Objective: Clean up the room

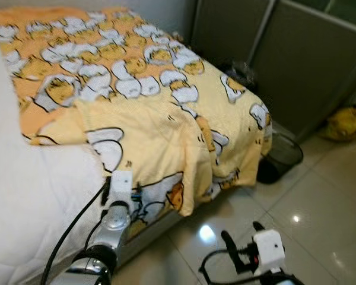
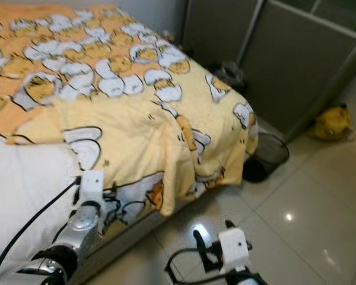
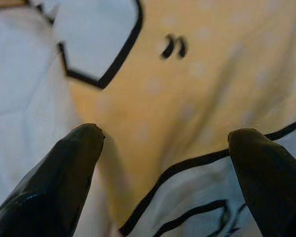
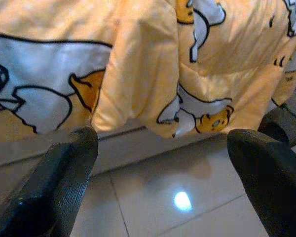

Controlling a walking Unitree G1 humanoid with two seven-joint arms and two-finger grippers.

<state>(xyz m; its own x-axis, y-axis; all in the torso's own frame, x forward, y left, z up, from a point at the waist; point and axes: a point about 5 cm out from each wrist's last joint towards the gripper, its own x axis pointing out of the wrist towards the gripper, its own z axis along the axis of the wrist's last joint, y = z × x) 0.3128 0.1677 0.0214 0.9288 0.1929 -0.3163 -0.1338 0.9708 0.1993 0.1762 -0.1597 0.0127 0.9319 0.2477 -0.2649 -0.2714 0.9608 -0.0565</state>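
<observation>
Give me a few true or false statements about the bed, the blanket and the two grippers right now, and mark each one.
1. The yellow blanket hangs over the bed's edge toward the floor. True.
2. The left gripper is shut on the blanket. False: its fingers are spread apart, close to the fabric.
3. The right gripper is open above the tiled floor. True.
4. The black bin stands on the bed. False: it sits on the floor by the bed's corner.
5. A yellow bag lies on the floor near the grey wardrobe. True.
</observation>
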